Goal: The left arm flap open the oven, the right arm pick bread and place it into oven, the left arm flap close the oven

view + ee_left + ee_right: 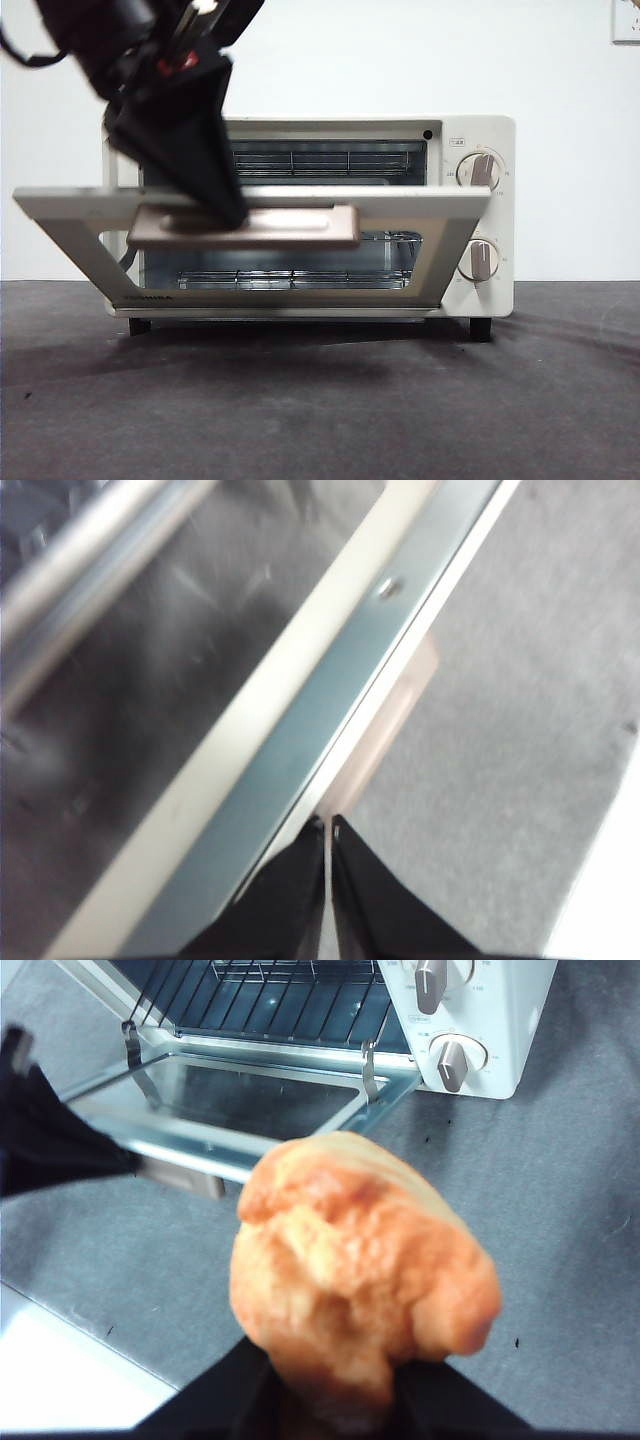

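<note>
- The oven (470, 215) is standing on the dark table (320, 400) with its door (440, 205) swung partly down; the opening step looks still under way, judging from the door's angle
- The left gripper (225, 205) is coming in from the upper corner of the front view and pressing down on the door at the beige-brown handle (250, 228); in the left wrist view its jaws are lying closed together, tip against tip, with nothing between them, resting at the door's metal edge (330, 710)
- The right gripper (330, 1380) is clamping the bread (350, 1260) at its lower end, jaws closed against the loaf; the bread is hanging in the air above the table, in front of the open door and well apart from the oven cavity, so the pick is done and the placing is not
- What is left, as I judge it: pressing the door the rest of the way down, carrying the bread over the door and onto the rack, letting go, then the left arm flapping the door shut
- Inside the oven, the wire rack (280, 1005) is showing bare in the right wrist view; no food is lying on it as far as the visible part goes; the glass window (250, 1095) of the door is carrying nothing either
</note>
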Controlling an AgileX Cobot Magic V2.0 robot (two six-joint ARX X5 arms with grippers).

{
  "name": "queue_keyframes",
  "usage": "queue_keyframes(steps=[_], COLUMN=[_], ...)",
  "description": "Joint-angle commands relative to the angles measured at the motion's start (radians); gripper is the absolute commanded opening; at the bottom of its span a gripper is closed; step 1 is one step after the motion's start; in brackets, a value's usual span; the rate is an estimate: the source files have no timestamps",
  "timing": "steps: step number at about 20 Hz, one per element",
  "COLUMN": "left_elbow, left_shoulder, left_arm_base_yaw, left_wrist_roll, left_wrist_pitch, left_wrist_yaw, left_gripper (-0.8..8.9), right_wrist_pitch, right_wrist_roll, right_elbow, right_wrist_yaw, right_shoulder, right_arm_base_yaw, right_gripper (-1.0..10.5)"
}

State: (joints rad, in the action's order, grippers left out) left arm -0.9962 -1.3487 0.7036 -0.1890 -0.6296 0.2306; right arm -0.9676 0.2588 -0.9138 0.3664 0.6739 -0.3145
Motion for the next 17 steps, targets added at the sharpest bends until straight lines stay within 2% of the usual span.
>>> queue_keyframes(steps=[1,9,17], left_elbow=[0.034,0.109,0.142], left_shoulder=[0.005,0.005,0.01], left_arm_base_yaw=[0.0,0.043,0.071], left_wrist_roll=[0.046,0.084,0.087], left_wrist_pitch=[0.058,0.13,0.127], left_wrist_yaw=[-0.034,-0.043,-0.026], left_gripper=[0.17,0.16,0.16], right_wrist_pitch=[0.011,0.033,0.057], right_wrist_roll=[-0.01,-0.01,-0.008], right_elbow=[-0.017,-0.017,-0.017], right_wrist_yaw=[0.001,0.0,0.001], right_shoulder=[0.003,0.003,0.004], right_arm_base_yaw=[-0.007,-0.007,-0.007], right_gripper=[0.7,0.7,0.7])
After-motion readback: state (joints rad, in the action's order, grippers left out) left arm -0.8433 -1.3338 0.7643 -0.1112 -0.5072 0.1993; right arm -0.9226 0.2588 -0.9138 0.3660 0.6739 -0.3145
